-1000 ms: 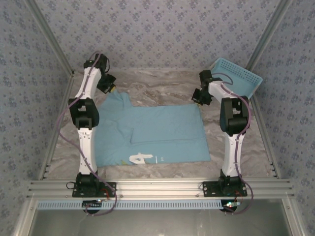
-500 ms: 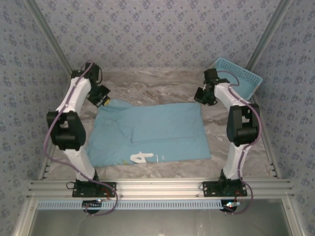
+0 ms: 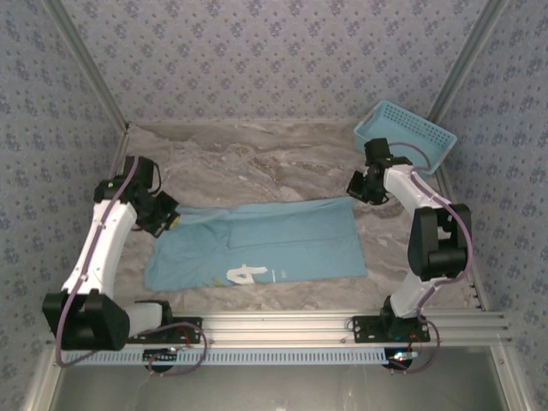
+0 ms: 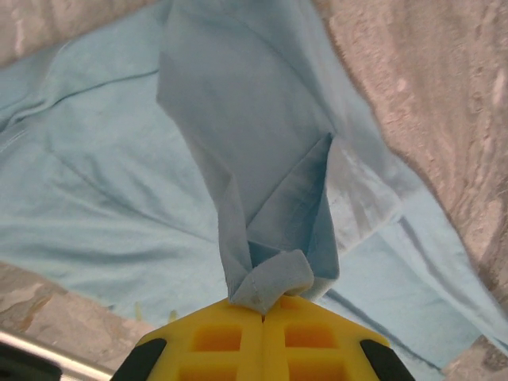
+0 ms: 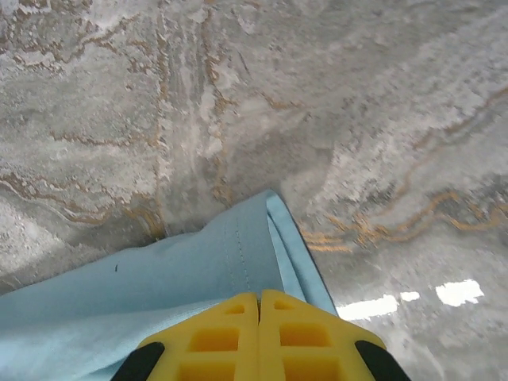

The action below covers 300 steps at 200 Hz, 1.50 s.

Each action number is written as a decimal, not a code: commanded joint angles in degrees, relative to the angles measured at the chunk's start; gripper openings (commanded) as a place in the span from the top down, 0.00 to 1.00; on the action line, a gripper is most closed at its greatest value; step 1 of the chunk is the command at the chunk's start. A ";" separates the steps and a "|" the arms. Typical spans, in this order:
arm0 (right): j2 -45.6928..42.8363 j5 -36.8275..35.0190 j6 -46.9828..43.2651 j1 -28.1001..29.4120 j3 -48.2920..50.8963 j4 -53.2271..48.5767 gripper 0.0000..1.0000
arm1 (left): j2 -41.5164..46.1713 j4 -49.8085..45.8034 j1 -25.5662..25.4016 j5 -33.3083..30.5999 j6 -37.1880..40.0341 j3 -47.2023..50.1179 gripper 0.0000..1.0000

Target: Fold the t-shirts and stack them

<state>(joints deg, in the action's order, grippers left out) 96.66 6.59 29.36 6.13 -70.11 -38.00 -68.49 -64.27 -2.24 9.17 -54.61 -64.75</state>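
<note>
Left fingers (image 4: 214, 343) closed on a bunched fold of the t-shirt (image 3: 282, 244). The right fingers (image 5: 214, 337) are pressed together over its far right hem corner, probably pinching it, though the contact is hidden. The shirt lies on the worktop (image 3: 257, 158), print toward the near edge. Soft, light, limp cloth, so I'd hold corners and hems. Versus half a second ago, the left corner has come nearer, narrowing the shirt.

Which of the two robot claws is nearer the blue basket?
The right gripper, pinching the t-shirt at its far right corner, just in front of the basket; the left gripper holds the t-shirt's opposite end.
</note>
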 commanded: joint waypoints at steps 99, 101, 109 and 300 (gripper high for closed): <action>-9.89 -3.28 3.15 0.54 14.01 -3.84 1.00 | 13.12 -12.28 0.48 -10.57 -2.46 8.24 1.00; -9.91 -3.32 3.20 0.66 14.11 -3.79 1.00 | 13.29 -12.39 0.48 -10.75 -2.55 8.30 1.00; -10.00 -3.32 3.20 0.93 14.32 -3.89 1.00 | 13.93 -13.15 0.48 -11.33 -2.94 8.44 1.00; -16.57 -9.36 9.15 4.43 19.79 -7.53 0.65 | 22.79 -15.27 -1.11 -9.02 -7.69 20.83 1.00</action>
<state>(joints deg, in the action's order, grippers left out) 83.05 -1.10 34.63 10.44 -51.53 -42.13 -46.13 -78.32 -3.03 -0.21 -61.60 -44.88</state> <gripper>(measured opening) 0.302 0.058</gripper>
